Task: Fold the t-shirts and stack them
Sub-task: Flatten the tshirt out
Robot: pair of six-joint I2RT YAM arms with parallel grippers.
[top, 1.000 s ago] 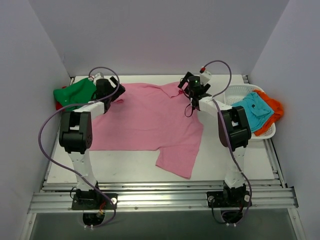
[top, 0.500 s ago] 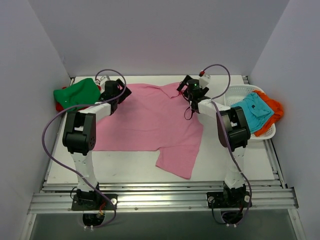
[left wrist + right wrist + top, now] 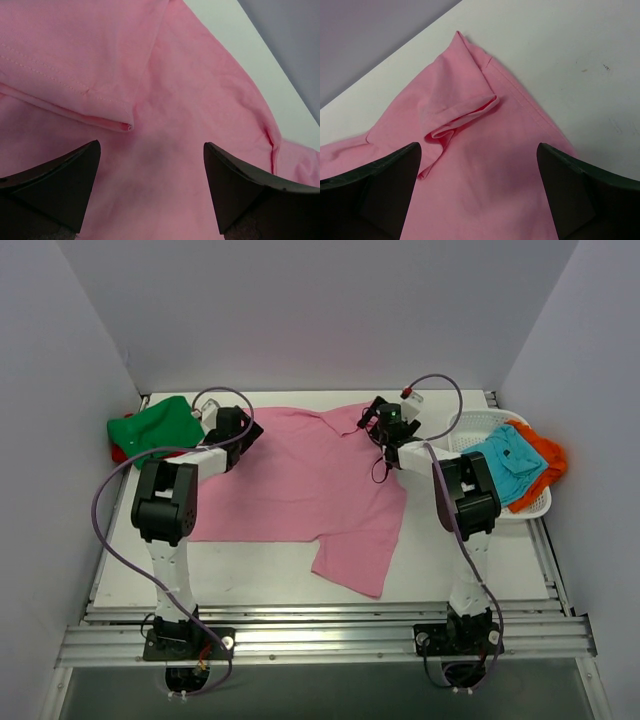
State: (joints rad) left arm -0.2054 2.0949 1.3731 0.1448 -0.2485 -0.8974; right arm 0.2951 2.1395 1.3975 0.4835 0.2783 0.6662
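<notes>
The large pink collared t-shirt [image 3: 300,480] lies spread across the middle of the table. My left gripper [image 3: 248,428] is open just above its far left part; the left wrist view shows pink cloth [image 3: 165,90] with a folded hem between the spread fingers. My right gripper [image 3: 372,420] is open over the far right corner by the collar; the right wrist view shows a creased fold of the pink shirt [image 3: 470,150] between the fingers. A green t-shirt [image 3: 150,426] lies on a red one [image 3: 116,452] at far left. Teal [image 3: 505,460] and orange [image 3: 545,465] shirts lie in the basket.
A white mesh basket [image 3: 470,425] stands at the right edge of the table. Grey walls close in the left, back and right sides. One sleeve of the pink shirt [image 3: 355,560] hangs toward the near edge.
The left gripper has moved a little inward, to the right, and slightly toward the near edge over the pink shirt; the right has hardly moved. The shirt has not moved.
</notes>
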